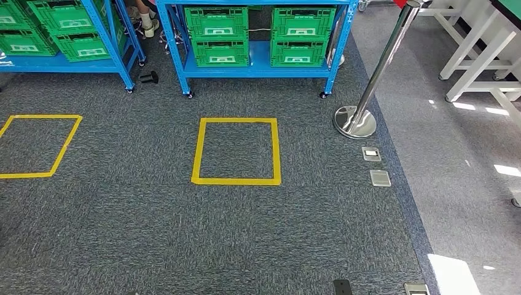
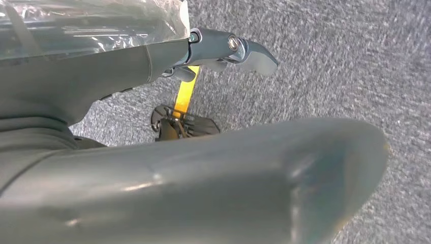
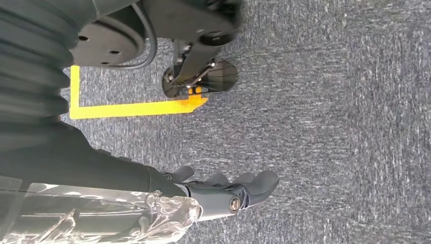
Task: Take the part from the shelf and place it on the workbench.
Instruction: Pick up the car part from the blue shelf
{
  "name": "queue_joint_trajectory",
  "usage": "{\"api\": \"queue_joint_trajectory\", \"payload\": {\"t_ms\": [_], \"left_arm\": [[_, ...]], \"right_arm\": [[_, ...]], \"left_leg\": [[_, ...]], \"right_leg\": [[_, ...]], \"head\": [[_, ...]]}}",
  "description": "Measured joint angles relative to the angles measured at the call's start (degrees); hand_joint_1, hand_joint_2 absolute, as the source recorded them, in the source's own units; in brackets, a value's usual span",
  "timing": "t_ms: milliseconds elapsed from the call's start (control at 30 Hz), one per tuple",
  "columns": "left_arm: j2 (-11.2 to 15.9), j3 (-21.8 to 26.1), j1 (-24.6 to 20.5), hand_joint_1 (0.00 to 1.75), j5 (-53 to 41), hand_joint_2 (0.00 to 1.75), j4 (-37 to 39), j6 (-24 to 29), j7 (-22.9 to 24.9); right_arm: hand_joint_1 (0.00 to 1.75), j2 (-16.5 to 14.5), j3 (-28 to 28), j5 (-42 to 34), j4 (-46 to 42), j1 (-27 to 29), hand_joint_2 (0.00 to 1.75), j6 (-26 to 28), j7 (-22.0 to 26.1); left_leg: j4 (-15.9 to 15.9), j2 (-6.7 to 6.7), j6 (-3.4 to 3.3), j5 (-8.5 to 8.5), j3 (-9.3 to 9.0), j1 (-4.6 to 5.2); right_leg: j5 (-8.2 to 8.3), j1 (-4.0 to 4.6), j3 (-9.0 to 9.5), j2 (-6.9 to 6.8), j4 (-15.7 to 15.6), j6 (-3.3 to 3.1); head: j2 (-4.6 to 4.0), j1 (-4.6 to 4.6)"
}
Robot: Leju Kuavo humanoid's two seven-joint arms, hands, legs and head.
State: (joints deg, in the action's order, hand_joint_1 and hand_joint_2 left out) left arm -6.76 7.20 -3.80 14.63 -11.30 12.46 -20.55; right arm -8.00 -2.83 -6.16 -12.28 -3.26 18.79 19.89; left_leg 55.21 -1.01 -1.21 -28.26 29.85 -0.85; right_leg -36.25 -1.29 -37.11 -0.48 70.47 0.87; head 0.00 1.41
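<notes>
Looking down from my head, I see a blue shelf [image 1: 258,67] ahead of me across grey carpet [image 1: 153,227], its low tier holding four green crates [image 1: 217,38] stacked in pairs. I cannot tell which crate holds the part; none of it shows from here. A yellow taped square [image 1: 236,151] lies on the carpet between me and the shelf, with a second taped square [image 1: 37,146] off to the left before another blue shelf [image 1: 117,58] of green crates. A chrome stanchion [image 1: 368,92] stands just right of the near shelf. My left hand [image 2: 223,51] hangs over the carpet, fingers extended and holding nothing. My right hand [image 3: 228,190] likewise hangs over the carpet, fingers straight, side by side and empty.
</notes>
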Motion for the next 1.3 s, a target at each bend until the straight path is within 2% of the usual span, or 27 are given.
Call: {"api": "queue_joint_trajectory", "payload": {"t_ms": [33, 67, 133, 167, 200, 267, 367, 400, 467, 500, 533, 567, 600, 667, 700, 800, 867, 933, 1000, 1033, 1067, 1100, 1133, 1167, 1200, 1233, 1300], "left_arm": [[0.0, -0.02, 0.02, 0.0, -0.03, 0.0, 0.01, -0.07, 0.01], [0.0, -0.04, 0.03, 0.0, -0.05, 0.0, 0.01, -0.11, 0.01], [0.0, -0.15, 0.03, 0.0, -0.06, 0.0, 0.02, -0.15, 0.03], [0.03, -0.25, 0.0, 0.0, -0.07, 0.0, 0.02, -0.16, 0.05], [0.05, -0.41, -0.04, 0.0, -0.11, 0.0, 0.02, -0.17, 0.07], [0.08, -0.77, -0.09, 0.0, -0.19, 0.0, 0.02, -0.18, 0.12], [0.08, -1.08, -0.09, 0.0, -0.23, 0.0, 0.02, -0.18, 0.15], [0.08, -1.14, -0.1, 0.0, -0.23, 0.0, 0.02, -0.18, 0.15], [0.08, -1.26, -0.05, 0.0, -0.23, 0.0, 0.02, -0.18, 0.15], [0.08, -1.31, 0.04, 0.0, -0.23, 0.0, 0.02, -0.18, 0.17], [0.08, -1.33, 0.15, 0.0, -0.23, 0.0, 0.02, -0.18, 0.19], [0.08, -1.34, 0.24, 0.0, -0.23, 0.0, 0.02, -0.18, 0.2], [0.08, -1.35, 0.28, 0.0, -0.23, 0.0, 0.02, -0.18, 0.22], [0.14, -1.38, 0.25, 0.0, -0.23, 0.0, 0.03, -0.14, 0.25], [0.19, -1.39, 0.22, 0.0, -0.22, 0.0, 0.04, -0.11, 0.27], [0.26, -1.41, 0.2, 0.0, -0.19, 0.0, 0.06, 0.0, 0.46], [0.28, -1.42, 0.16, 0.0, -0.13, 0.0, 0.05, 0.06, 0.6], [0.28, -1.42, 0.13, 0.0, -0.07, 0.0, 0.06, 0.05, 0.66], [0.22, -1.44, 0.15, 0.0, -0.05, 0.0, 0.07, -0.01, 0.71], [0.17, -1.44, 0.18, 0.0, -0.05, 0.0, 0.07, -0.03, 0.74], [0.15, -1.45, 0.21, 0.0, -0.04, 0.0, 0.07, -0.05, 0.78], [0.11, -1.46, 0.23, 0.0, -0.03, 0.0, 0.07, -0.04, 0.8], [0.08, -1.48, 0.24, 0.0, 0.01, 0.0, 0.07, -0.03, 0.83], [0.07, -1.51, 0.22, 0.0, 0.07, 0.0, 0.07, -0.02, 0.85], [0.05, -1.56, 0.15, 0.0, 0.13, 0.0, 0.07, 0.0, 0.89], [0.05, -1.63, 0.08, 0.0, 0.19, 0.0, 0.07, 0.03, 0.92], [0.04, -1.8, -0.04, 0.0, 0.29, 0.0, 0.08, 0.07, 1.0]], "right_arm": [[0.0, 0.03, -0.01, -0.04, 0.0, 0.02, 0.0, 0.02, 0.31], [0.0, 0.08, -0.01, -0.1, 0.0, -0.03, 0.0, 0.02, 0.65], [0.0, 0.24, -0.01, -0.24, 0.0, -0.24, 0.0, 0.06, 1.32], [0.0, 0.31, -0.02, -0.43, 0.0, -0.42, 0.0, 0.1, 1.77], [0.0, 0.35, -0.03, -0.67, -0.01, -0.65, 0.0, 0.14, 2.26], [0.0, 0.4, -0.04, -1.22, -0.03, -1.06, 0.0, 0.23, 3.37], [0.0, 0.48, -0.03, -1.61, -0.16, -1.37, 0.0, 0.26, 4.48], [0.0, 0.46, -0.03, -1.74, -0.2, -1.57, 0.0, 0.25, 4.76], [0.0, 0.44, -0.04, -2.01, -0.2, -1.99, 0.0, 0.22, 5.15], [0.0, 0.44, -0.04, -2.09, -0.2, -2.12, 0.0, 0.21, 5.25], [0.0, 0.45, -0.04, -2.13, -0.2, -2.17, 0.0, 0.21, 5.3], [0.0, 0.45, -0.04, -2.14, -0.2, -2.19, 0.0, 0.21, 5.32], [0.0, 0.45, -0.04, -2.18, -0.21, -2.2, 0.0, 0.2, 5.35], [0.0, 0.38, -0.05, -2.33, -0.29, -2.28, 0.0, 0.13, 5.48], [0.0, 0.33, -0.05, -2.43, -0.34, -2.37, 0.0, 0.09, 5.56], [0.0, 0.11, -0.05, -2.66, -0.44, -2.5, 0.0, 0.01, 5.75], [0.0, 0.06, -0.05, -2.91, -0.52, -2.54, 0.0, 0.02, 5.96], [0.0, 0.1, -0.05, -3.11, -0.57, -2.71, 0.0, 0.04, 6.11], [0.0, 0.17, -0.05, -3.19, -0.57, -2.66, 0.0, 0.04, 6.12], [0.0, 0.21, -0.05, -3.22, -0.57, -2.53, 0.0, 0.04, 6.13], [0.0, 0.25, -0.05, -3.27, -0.57, -2.4, 0.0, 0.06, 6.17], [0.0, 0.27, -0.05, -3.35, -0.57, -2.34, 0.0, 0.1, 6.3], [0.0, 0.31, -0.05, -3.45, -0.58, -2.34, 0.0, 0.17, 6.56], [0.0, 0.33, -0.06, -3.62, -0.58, -2.39, 0.0, 0.28, 7.01], [0.0, 0.36, -0.07, -3.88, -0.63, -2.51, 0.0, 0.5, 7.72], [0.0, 0.37, -0.07, -4.27, -0.7, -2.61, 0.0, 0.81, 8.67], [0.0, 0.44, -0.07, -5.44, -1.14, -2.89, 0.0, 1.73, 11.26]], "left_leg": [[0.05, 0.04, 0.06, -0.1, -0.07, -0.03], [0.17, 0.11, 0.24, -0.25, -0.16, -0.09], [0.74, 0.28, 0.82, -0.8, -0.32, -0.3], [1.24, 0.35, 1.26, -1.19, -0.24, -0.27], [1.64, 0.39, 1.69, -1.49, -0.08, -0.21], [2.03, 0.42, 2.49, -1.75, 0.18, -0.08], [3.1, 0.42, 3.39, -2.73, 0.51, -0.39], [5.23, 0.42, 3.56, -3.88, 1.44, -0.43], [12.63, 0.43, 3.59, -6.8, 5.08, -0.42], [16.18, 0.43, 3.5, -7.67, 7.06, -0.41], [18.18, 0.43, 3.33, -7.57, 8.41, -0.37], [18.13, 0.43, 3.05, -6.35, 8.86, -0.29], [15.95, 0.43, 2.63, -4.17, 8.33, -0.13], [9.56, 0.43, 1.42, -0.05, 6.0, 0.46], [7.08, 0.42, 0.88, 0.91, 4.91, 0.76], [4.35, 0.42, -0.04, 0.3, 3.61, 1.17], [2.67, 0.47, -0.23, 0.11, 2.84, 0.81], [1.59, 0.55, -0.27, 0.11, 2.11, 0.41], [1.51, 0.62, -0.37, -0.21, 1.79, 0.35], [1.55, 0.65, -0.31, -0.47, 1.54, 0.32], [1.61, 0.69, -0.18, -0.78, 1.18, 0.26], [1.7, 0.72, 0.03, -1.15, 0.73, 0.17], [1.85, 0.73, 0.28, -1.6, 0.23, 0.07], [1.99, 0.74, 0.6, -2.04, -0.03, 0.05], [2.23, 0.74, 0.99, -2.49, -0.12, 0.09], [2.38, 0.74, 1.39, -2.77, -0.08, 0.14], [2.42, 0.71, 2.09, -3.06, 0.0, 0.23]], "right_leg": [[0.2, -0.05, -1.09, 0.0, 1.58, 0.11], [1.51, -0.13, -1.2, -0.01, 1.05, 0.21], [5.73, -0.33, 0.88, -0.02, -4.66, 0.36], [7.07, -0.33, 2.22, 0.01, -7.85, 0.34], [7.63, -0.3, 3.12, 0.04, -10.02, -0.01], [7.06, -0.04, 3.57, 0.1, -11.3, -1.0], [6.73, 0.02, 3.92, 0.07, -11.47, -2.61], [6.63, 0.02, 4.23, 0.04, -11.6, -3.04], [6.28, 0.27, 4.72, 0.02, -11.65, -3.62], [6.07, 0.46, 4.96, 0.04, -11.65, -3.83], [5.85, 0.66, 5.26, 0.07, -11.64, -3.96], [5.6, 0.86, 5.6, 0.14, -11.64, -4.04], [5.33, 1.04, 6.04, 0.22, -11.63, -4.06], [4.74, 1.26, 6.78, 0.35, -11.69, -3.94], [4.54, 1.27, 6.96, 0.39, -11.71, -3.74], [4.36, 1.21, 6.78, 0.18, -11.93, -2.85], [3.79, 1.24, 6.48, 0.03, -11.38, -2.23], [1.7, 1.08, 4.14, 0.11, -6.96, -1.66], [-0.58, 0.77, -0.14, 0.14, 0.07, -1.18], [-0.56, 0.62, -1.78, 0.14, 2.23, -0.96], [0.61, 0.48, -2.51, 0.13, 2.47, -0.76], [2.79, 0.35, -2.23, 0.12, 0.66, -0.6], [5.41, 0.22, -1.15, 0.09, -2.7, -0.48], [7.18, 0.19, 0.12, 0.08, -5.76, -0.44], [7.95, 0.21, 1.26, 0.08, -8.44, -0.58], [7.96, 0.29, 1.94, 0.1, -9.86, -0.88], [7.05, 0.47, 2.39, 0.2, -10.53, -1.77]], "head": [[0.0, 0.13], [0.0, 0.26], [0.0, 0.54], [0.0, 0.8], [0.0, 0.97], [0.0, 0.92], [0.0, 0.18], [0.0, -0.15], [0.0, -0.93], [0.0, -1.19], [0.0, -1.32], [0.0, -1.39], [0.0, -1.45], [0.0, -1.46], [0.0, -1.44], [0.0, -1.63], [0.0, -1.47], [0.0, -0.89], [0.0, -0.4], [0.0, -0.22], [0.0, -0.08], [0.0, 0.06], [0.0, 0.23], [0.0, 0.38], [0.0, 0.55], [0.0, 0.63], [0.0, 0.55]]}}
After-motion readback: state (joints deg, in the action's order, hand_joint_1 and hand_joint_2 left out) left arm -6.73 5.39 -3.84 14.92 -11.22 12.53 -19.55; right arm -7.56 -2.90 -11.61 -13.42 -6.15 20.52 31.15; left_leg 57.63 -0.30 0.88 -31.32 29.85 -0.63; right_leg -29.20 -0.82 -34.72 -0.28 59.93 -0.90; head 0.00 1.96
